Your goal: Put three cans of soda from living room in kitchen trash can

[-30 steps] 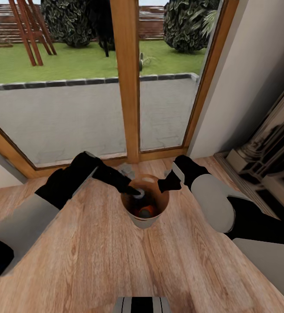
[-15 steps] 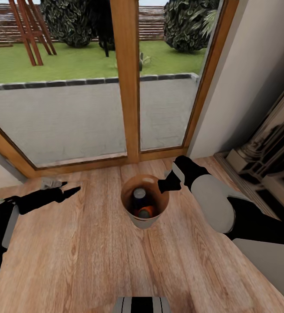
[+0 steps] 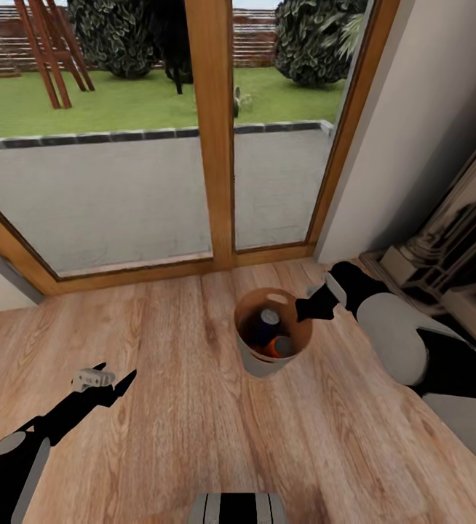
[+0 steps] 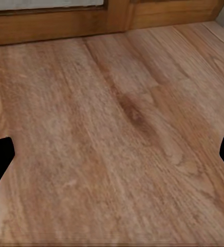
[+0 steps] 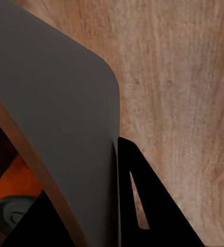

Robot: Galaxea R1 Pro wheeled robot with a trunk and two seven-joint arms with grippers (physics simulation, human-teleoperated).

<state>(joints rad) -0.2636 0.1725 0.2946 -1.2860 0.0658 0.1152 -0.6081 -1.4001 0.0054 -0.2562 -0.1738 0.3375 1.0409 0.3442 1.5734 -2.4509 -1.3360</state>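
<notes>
My left gripper has pulled back low to the left, jaws spread and empty over the light wood floor. The dark blue soda can and an orange one sit inside the small grey wood-lined bin. My right gripper is clamped on its rim; I judge carrying comes next.

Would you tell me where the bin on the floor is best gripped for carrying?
Probably at the rim of the bin, from above, one finger inside and one outside: it stands upright and open-topped, its wall thin. The right gripper is already at its rim.
</notes>
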